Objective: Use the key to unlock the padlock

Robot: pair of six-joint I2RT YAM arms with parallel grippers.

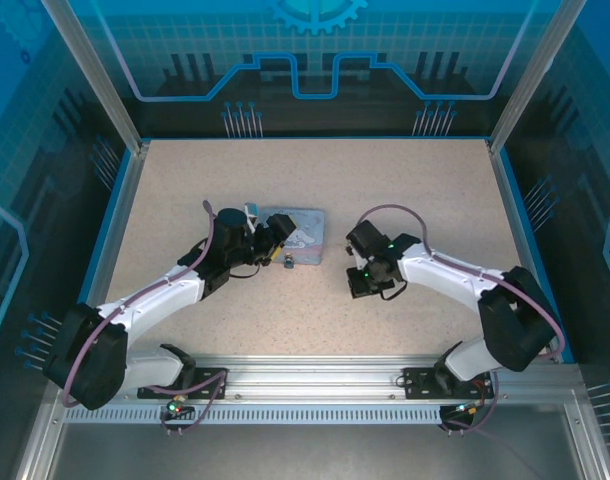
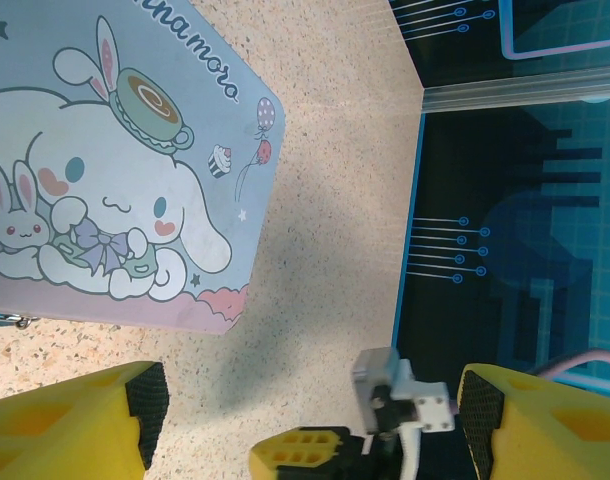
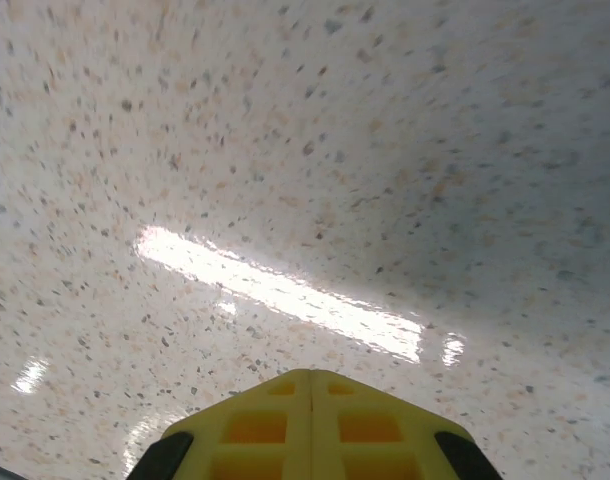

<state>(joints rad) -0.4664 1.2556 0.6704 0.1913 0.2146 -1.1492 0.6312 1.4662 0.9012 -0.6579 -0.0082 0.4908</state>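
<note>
From above, find the padlock, a tiny dull speck at the tin's near edge, beside the wide-spread left end effector. At the left wrist, brace that tin. At the right wrist, with the right end effector pinched shut just above the worktop, cannot tell of any key inside; lift slowly and check.

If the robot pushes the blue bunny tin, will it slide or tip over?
Probably slide: the tin lies flat and low on the smooth speckled table, so tipping looks unlikely. Its crisp edges and rounded corners suggest it is stiff, not floppy.
</note>
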